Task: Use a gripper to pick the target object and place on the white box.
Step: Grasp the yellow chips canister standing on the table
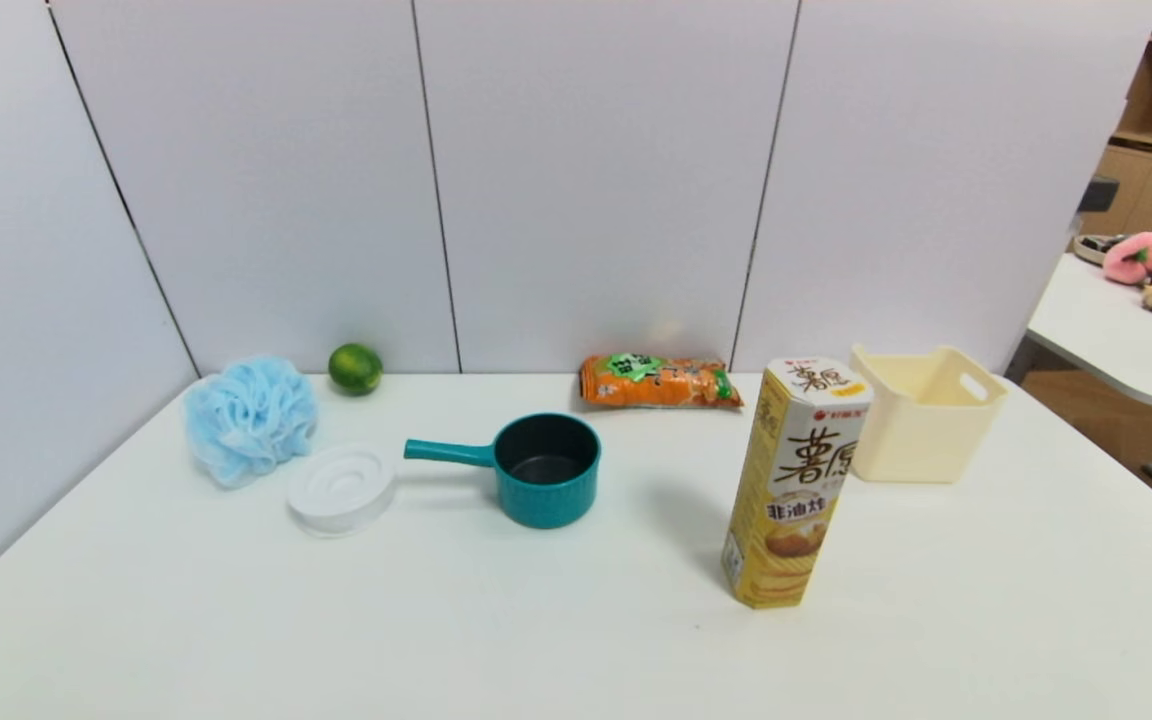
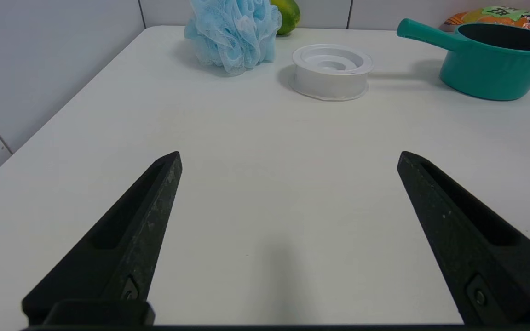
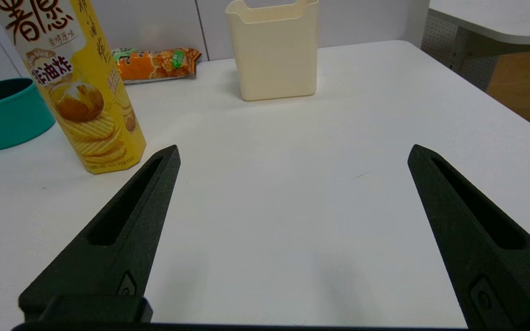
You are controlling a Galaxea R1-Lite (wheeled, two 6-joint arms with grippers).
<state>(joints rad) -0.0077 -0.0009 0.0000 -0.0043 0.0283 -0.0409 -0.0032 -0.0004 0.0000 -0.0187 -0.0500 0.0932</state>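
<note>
The left gripper [image 2: 289, 158] hangs low over the table [image 2: 265, 184] with its two black fingers [image 2: 127, 239] spread wide apart, holding nothing. The right gripper [image 3: 292, 154] sits the same way (low and pointing forward), its fingers [image 3: 118, 234] also wide apart and holding nothing. Neither arm shows in the head view.

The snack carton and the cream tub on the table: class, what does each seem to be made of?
The snack carton: probably printed cardboard with a slight gloss, judging by its crisp folded hexagonal edges and printed faces.

The cream tub: probably moulded plastic, smooth and matt, judging by its thin even walls, rounded corners and cut-out handle slot.
</note>
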